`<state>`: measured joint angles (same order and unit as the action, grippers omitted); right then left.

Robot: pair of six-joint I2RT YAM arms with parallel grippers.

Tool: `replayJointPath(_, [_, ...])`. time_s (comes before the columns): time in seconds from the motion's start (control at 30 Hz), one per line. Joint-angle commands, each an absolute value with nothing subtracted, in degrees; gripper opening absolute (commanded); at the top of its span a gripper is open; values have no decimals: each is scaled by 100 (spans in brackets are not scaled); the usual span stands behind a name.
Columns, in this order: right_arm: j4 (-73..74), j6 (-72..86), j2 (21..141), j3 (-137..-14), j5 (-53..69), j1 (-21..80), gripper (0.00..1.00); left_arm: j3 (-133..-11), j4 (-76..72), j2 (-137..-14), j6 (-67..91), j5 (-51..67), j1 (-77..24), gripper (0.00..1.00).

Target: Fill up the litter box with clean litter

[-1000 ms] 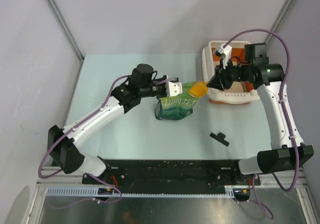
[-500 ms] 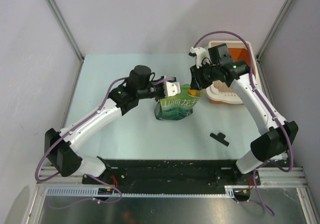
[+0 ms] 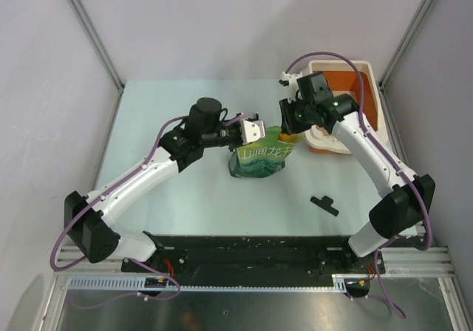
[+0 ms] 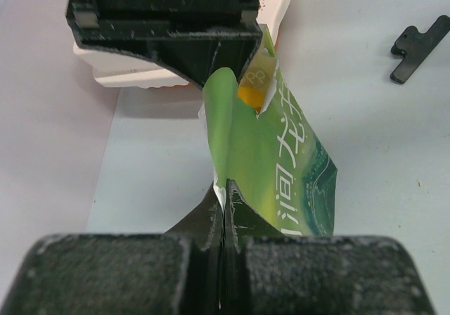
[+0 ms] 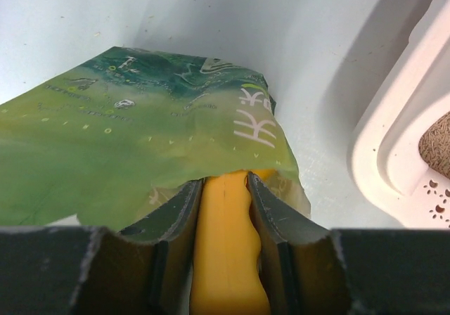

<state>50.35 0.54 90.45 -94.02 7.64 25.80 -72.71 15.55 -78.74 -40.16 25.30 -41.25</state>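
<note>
The green printed bag [image 3: 259,159] stands mid-table with its mouth up. My left gripper [image 3: 260,131] is shut on the bag's top left edge [image 4: 219,181]. My right gripper [image 3: 290,131] is shut on the handle of the yellow-orange scoop [image 5: 223,245], whose head goes down into the bag's mouth [image 4: 252,90] and is hidden there. The litter box [image 3: 367,76], orange with a white rim, sits at the back right behind the right gripper. A patch of beige granules, the litter [image 5: 439,143], shows inside the box at the edge of the right wrist view.
A black clip [image 3: 324,205] lies on the table in front of the litter box, also seen in the left wrist view [image 4: 418,42]. Grey walls close the table at the back and both sides.
My right arm swung left from over the litter box to the bag and put the scoop into the bag's mouth. The left gripper and the bag have stayed put.
</note>
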Motion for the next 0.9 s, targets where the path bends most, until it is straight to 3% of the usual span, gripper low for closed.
replayJointPath(0.0, [4694, 97, 9114, -9097, 106, 2646, 0, -7330, 1239, -7523, -3806, 2830, -4192, 0])
replayJointPath(0.43, [4764, 378, 9430, -8253, 254, 2786, 0, -7216, 1064, -7479, -3410, 3024, -4395, 0])
replayJointPath(0.87, [4044, 1318, 9721, -7911, 2186, 2576, 0, -7286, 958, -7646, -3401, 2953, -4403, 0])
